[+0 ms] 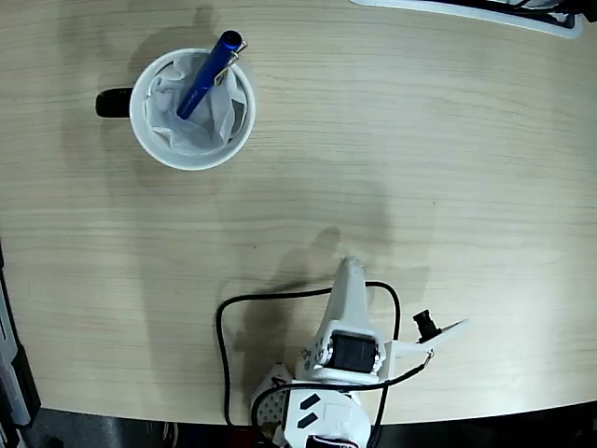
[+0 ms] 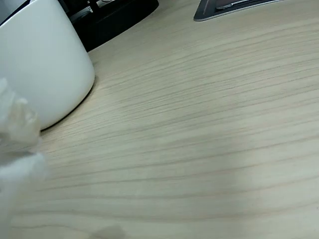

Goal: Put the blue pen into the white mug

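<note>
The white mug stands at the upper left of the fixed view, its black handle pointing left and crumpled white tissue inside. The blue pen leans in the mug, its lower end in the tissue and its clip end sticking out over the far rim. My gripper is far from the mug, low in the picture, folded back over the arm's base. Its fingers look closed together and hold nothing. In the wrist view the mug fills the upper left, and one blurred white finger shows at the left edge.
A black cable loops on the table beside the arm's base. A white-edged flat device lies at the top right edge. The wrist view shows a dark flat object and black gear behind the mug. The table's front edge runs along the bottom.
</note>
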